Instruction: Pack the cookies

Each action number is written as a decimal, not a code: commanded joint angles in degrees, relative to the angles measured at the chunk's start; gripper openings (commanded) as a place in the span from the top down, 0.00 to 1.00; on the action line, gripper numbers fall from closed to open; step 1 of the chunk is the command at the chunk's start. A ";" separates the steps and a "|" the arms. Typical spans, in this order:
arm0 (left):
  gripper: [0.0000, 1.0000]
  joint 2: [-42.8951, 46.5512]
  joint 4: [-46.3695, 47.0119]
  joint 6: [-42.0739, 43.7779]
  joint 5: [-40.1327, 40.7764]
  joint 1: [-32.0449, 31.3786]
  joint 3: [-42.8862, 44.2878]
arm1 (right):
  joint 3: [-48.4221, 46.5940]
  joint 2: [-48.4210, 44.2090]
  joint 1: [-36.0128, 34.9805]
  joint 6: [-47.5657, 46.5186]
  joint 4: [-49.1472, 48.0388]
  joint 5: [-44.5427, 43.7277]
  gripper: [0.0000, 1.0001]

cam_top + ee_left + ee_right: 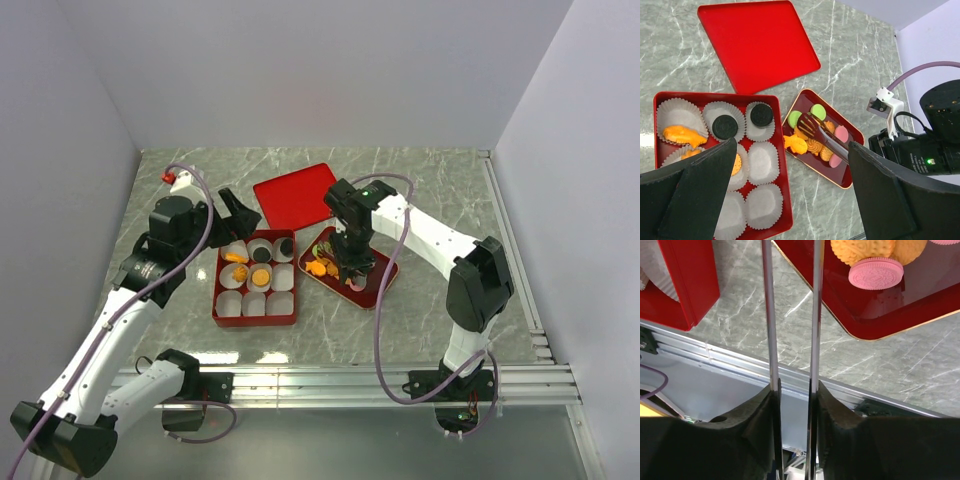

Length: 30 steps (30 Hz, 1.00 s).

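Note:
Loose cookies lie on a small dark red tray (852,182): green discs (795,118), a pink disc (841,133) and an orange fish shape (796,145). My right gripper (352,255) is shut on metal tongs (815,315). The tong tips (810,125) hover over those cookies, slightly apart. A pink cookie (876,273) shows past the tongs. The red box (782,200) holds white paper cups, some with black cookies (725,126) and orange ones (682,135). My left gripper (792,150) hangs open above the box's far edge, holding nothing.
A flat red lid (295,195) lies behind the box and tray. Grey walls close in the table on three sides. An aluminium rail (730,357) runs along the near edge. The right arm's cable (385,330) loops down beside the tray.

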<state>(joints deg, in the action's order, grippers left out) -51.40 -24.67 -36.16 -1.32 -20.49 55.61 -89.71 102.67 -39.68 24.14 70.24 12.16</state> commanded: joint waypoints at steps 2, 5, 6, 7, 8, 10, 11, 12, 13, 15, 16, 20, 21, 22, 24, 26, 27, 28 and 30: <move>0.01 -0.02 1.38 1.36 1.06 -0.34 1.86 | -0.64 -1.24 -1.01 -0.06 0.34 0.84 0.68; 0.01 -0.02 1.55 1.36 1.15 -0.34 1.69 | -0.46 -2.39 -1.10 0.38 0.60 0.23 0.72; 0.00 -0.02 1.46 1.36 0.97 -0.34 1.69 | -0.99 -2.74 -1.10 0.38 0.95 -0.12 0.72; 0.01 -0.02 1.64 1.27 0.88 -0.34 1.69 | -1.43 -2.74 -1.19 0.38 1.30 -0.64 0.73; 0.01 -0.11 1.73 1.10 0.80 -0.43 1.69 | -1.87 -2.74 -1.19 0.47 1.74 -1.78 0.74; 0.01 -0.28 1.81 1.01 0.27 -0.51 1.69 | -4.23 -2.57 -1.19 0.56 3.41 -3.45 0.75; 0.01 -0.28 1.81 0.92 0.18 -0.60 1.78 | -5.03 -2.39 -1.01 0.56 4.02 -4.94 0.75; 0.01 -0.37 1.81 0.92 0.09 -0.78 1.86 | -6.77 -2.39 -0.93 0.56 5.25 -5.74 0.75; 0.01 -0.37 1.73 0.83 0.00 -0.87 2.04 | -7.75 -2.22 -0.92 0.64 5.96 -6.44 0.75; 0.01 -0.46 1.73 0.83 -0.08 -1.04 2.04 | -10.64 -2.04 -0.84 0.73 7.62 -8.02 0.75; 0.01 -0.46 1.73 0.83 -0.34 -1.22 2.22 | -11.62 -1.95 -0.92 0.73 8.07 -8.47 0.75; 0.01 -0.63 1.46 0.04 0.35 -1.48 2.13 | -15.57 -2.48 -1.27 1.26 9.39 -9.00 0.76; 0.00 -0.55 1.29 -0.22 0.79 -1.48 2.22 | -16.71 -2.65 -1.71 1.43 9.57 -8.74 0.76; 0.01 -0.63 1.11 -0.49 1.06 -1.48 2.30 | -17.42 -2.65 -2.06 1.52 9.83 -8.56 0.76; 0.01 -0.90 1.02 -0.93 1.15 -1.48 2.57 | -19.44 -2.74 -3.03 1.61 10.09 -8.47 0.76; 0.01 -0.99 1.02 -1.45 1.15 -1.39 2.66 | -21.11 -2.57 -4.87 1.96 10.18 -7.60 0.76; 0.01 -1.07 1.20 -1.80 3.15 -1.39 2.74 | -21.47 -2.48 -5.49 2.14 9.92 -7.07 0.76; 0.01 -1.25 1.20 -2.15 3.60 -1.39 2.83 | -21.90 -2.30 -6.97 2.40 9.74 -6.11 0.76; 0.01 -1.69 0.76 -3.21 5.09 -1.48 3.09 | -23.40 -1.78 -8.47 2.75 9.39 -5.92 0.76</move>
<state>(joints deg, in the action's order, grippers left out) -52.58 -24.71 -37.63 0.58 -21.74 55.68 -109.47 102.56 -45.41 25.91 77.03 5.41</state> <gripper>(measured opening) 0.994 0.316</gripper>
